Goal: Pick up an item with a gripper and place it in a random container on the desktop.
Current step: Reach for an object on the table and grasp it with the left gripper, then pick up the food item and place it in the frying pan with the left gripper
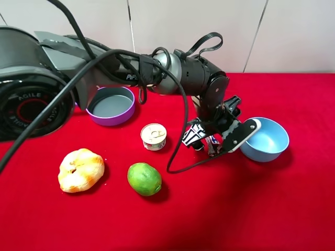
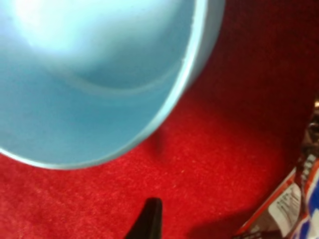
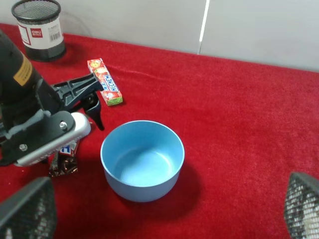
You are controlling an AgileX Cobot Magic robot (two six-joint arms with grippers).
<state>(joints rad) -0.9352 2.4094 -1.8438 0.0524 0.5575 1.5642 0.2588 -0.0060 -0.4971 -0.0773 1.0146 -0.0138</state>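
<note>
Now the left gripper hangs open over the candy bar, lying on the counter beside the blue bowl; next, I judge, it must clench, then carry it to the pan.

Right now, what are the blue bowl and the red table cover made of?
The blue bowl looks like smooth plastic, with a soft sheen and even colour. The red table cover looks like fuzzy cloth, maybe felt: matte, with a fine nap.

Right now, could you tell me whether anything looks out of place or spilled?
Nothing is spilled or damaged. Only a black cable from the left arm hangs in a low loop near the lime.
</note>
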